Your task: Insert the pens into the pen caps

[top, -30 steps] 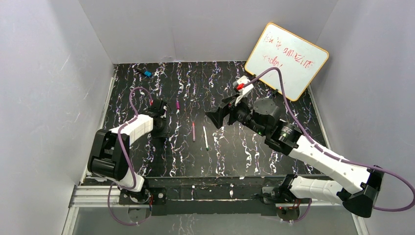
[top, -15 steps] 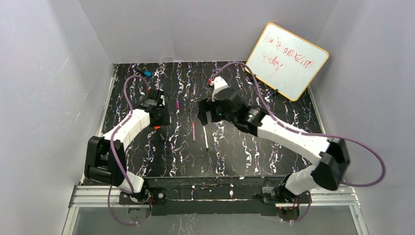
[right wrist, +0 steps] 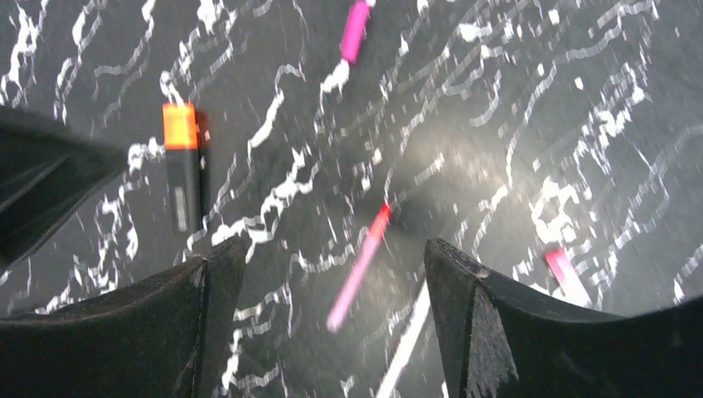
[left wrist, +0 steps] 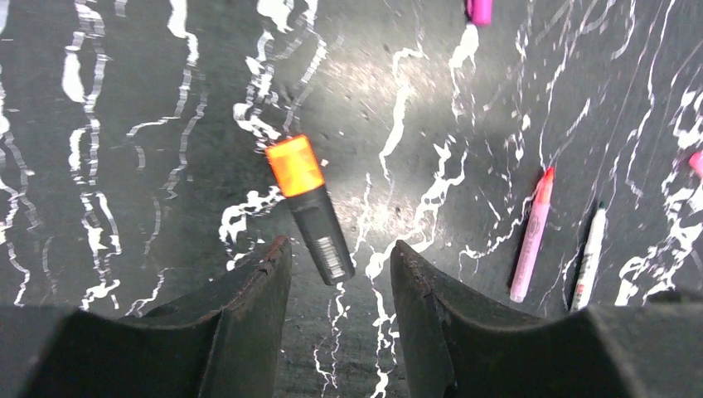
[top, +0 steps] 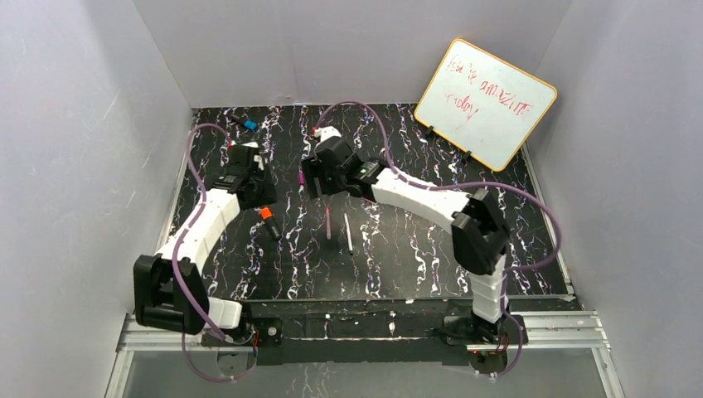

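The short black marker (top: 269,223) with an orange end lies left of centre; the left wrist view shows it (left wrist: 312,211) just ahead of my open, empty left gripper (left wrist: 340,249). No separate orange cap shows. The thin pink pen (top: 328,222) and thin white pen (top: 348,233) lie side by side at centre. The magenta cap (top: 299,178) lies beyond them. My right gripper (top: 318,178) hovers open and empty above the pink pen (right wrist: 358,269). A small pink cap (right wrist: 567,274) lies right of the white pen (right wrist: 406,348).
A black marker with a blue end (top: 245,123) lies at the far left corner. A whiteboard (top: 485,101) leans at the back right. Grey walls close in the black marbled tabletop (top: 414,249) on three sides.
My right arm has swung to the left and come down above the pens. My left gripper has drawn back towards the far left, uncovering the black marker.
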You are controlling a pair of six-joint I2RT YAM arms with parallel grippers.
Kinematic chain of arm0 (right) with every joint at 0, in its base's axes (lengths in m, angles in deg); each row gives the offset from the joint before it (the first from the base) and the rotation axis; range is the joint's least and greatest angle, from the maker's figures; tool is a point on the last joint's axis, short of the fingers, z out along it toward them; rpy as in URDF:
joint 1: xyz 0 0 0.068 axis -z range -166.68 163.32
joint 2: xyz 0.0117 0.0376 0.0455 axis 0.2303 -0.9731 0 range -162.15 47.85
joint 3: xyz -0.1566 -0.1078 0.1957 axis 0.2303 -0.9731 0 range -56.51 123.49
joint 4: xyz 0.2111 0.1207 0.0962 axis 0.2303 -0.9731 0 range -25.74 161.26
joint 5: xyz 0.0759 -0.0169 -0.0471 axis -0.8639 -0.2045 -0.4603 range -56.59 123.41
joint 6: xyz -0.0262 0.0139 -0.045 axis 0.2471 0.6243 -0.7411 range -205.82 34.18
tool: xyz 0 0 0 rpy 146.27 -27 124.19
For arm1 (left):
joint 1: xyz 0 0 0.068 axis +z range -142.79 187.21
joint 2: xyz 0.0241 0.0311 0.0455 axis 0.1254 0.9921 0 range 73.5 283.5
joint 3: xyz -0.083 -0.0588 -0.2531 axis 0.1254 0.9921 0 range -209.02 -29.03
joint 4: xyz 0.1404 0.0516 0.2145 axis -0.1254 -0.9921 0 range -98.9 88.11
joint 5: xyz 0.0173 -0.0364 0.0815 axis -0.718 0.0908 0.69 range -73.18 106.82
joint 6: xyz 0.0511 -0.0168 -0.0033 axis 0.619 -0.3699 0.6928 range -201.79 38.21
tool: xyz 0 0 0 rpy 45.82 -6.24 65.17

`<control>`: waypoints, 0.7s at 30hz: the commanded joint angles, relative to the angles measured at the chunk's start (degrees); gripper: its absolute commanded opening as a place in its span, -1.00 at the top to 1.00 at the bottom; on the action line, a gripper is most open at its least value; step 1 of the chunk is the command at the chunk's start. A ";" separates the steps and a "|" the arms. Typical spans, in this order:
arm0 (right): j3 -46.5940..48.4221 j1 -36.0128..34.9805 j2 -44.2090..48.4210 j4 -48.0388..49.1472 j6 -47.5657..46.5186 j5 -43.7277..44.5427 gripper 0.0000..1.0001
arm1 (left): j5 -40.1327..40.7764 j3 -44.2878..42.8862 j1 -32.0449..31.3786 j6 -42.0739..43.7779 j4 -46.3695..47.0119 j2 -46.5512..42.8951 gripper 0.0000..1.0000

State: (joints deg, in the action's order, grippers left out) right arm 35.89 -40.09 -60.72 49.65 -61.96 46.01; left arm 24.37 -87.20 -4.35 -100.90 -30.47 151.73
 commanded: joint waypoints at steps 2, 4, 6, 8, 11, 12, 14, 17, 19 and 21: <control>11.47 0.32 -10.00 8.26 -1.86 1.90 -0.70 | -3.61 -1.96 6.35 -1.99 -1.18 -6.50 0.08; 13.72 0.34 -13.69 10.84 -2.87 2.69 -0.64 | -5.22 -2.10 8.04 -1.52 -1.45 -7.27 0.08; 15.00 0.35 -16.55 13.84 -3.38 4.10 -0.58 | -6.47 -2.35 9.44 -1.01 -1.70 -7.77 0.08; 17.14 0.38 -19.28 15.35 -4.43 4.69 -0.54 | -7.53 -2.10 10.77 -0.61 -1.75 -8.09 0.08; 21.97 0.33 -23.99 14.40 -5.61 6.34 -0.48 | -10.87 -1.59 11.46 -0.32 -1.70 -8.19 0.08; 23.00 0.36 -24.99 14.57 -6.17 6.73 -0.47 | -11.36 -1.33 11.46 -0.31 -1.50 -8.19 0.08; 24.24 0.41 -26.68 16.07 -7.38 7.34 -0.44 | -12.14 -0.81 13.36 -0.30 -1.04 -8.11 0.08; 26.24 0.34 -29.14 17.73 -9.38 7.86 -0.41 | -12.87 -0.41 13.71 0.01 -0.42 -7.49 0.08; 29.20 0.40 -31.22 17.30 -10.28 8.55 -0.39 | -13.39 -0.46 13.78 0.17 -0.07 -6.87 0.08; 30.81 0.41 -32.86 17.11 -11.08 9.04 -0.37 | -13.84 -0.47 13.84 0.22 0.30 -6.46 0.08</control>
State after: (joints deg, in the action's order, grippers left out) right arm 60.87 -39.94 -91.41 62.98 -69.87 52.41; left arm 12.94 -87.68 9.05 -101.53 -30.56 145.20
